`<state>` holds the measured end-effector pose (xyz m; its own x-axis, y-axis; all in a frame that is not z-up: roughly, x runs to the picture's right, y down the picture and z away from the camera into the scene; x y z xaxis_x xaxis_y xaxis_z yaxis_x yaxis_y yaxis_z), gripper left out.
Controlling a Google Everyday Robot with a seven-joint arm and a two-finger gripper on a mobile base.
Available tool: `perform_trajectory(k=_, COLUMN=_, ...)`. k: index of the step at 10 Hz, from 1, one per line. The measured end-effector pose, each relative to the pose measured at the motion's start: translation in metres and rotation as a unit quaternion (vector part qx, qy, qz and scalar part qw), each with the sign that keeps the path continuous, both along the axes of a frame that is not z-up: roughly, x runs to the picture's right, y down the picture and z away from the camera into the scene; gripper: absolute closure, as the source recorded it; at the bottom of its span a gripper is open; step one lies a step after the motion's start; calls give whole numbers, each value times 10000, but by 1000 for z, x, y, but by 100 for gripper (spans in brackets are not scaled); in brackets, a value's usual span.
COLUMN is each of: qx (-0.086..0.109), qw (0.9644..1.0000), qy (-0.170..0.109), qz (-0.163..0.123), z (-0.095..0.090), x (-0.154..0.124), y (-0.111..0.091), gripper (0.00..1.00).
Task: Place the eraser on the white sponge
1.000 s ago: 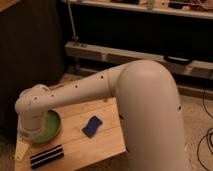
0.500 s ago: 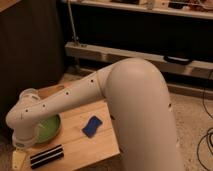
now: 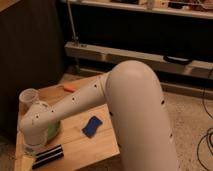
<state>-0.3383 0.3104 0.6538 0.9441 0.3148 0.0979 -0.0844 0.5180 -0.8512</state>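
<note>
My gripper [image 3: 26, 158] hangs low over the wooden tabletop [image 3: 100, 147], just beside one end of the long, narrow black eraser with a pale stripe [image 3: 48, 155]. Whether it is open or closed I cannot tell. I should centre over that rigid-looking block and pinch across its short width. The flat, round-cornered blue sponge pad [image 3: 92, 126] lies apart, and probably gives a little.
</note>
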Motion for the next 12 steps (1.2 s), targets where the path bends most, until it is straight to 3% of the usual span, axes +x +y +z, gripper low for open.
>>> perform_trajectory(k=3, qx=105, qw=9996, qy=82, qz=-235, z=9, x=-11, y=20, gripper=20)
perform_trajectory(k=7, qx=181, qw=9991, qy=359, qz=-144, z=29, x=-3, y=38, gripper=20)
perform_trajectory(k=8, qx=171, qw=9990, qy=413, qz=-92, z=32, x=0, y=40, gripper=25)
perform_trajectory(k=12, qx=86, qw=9989, qy=463, qz=-7, z=40, x=7, y=40, gripper=62)
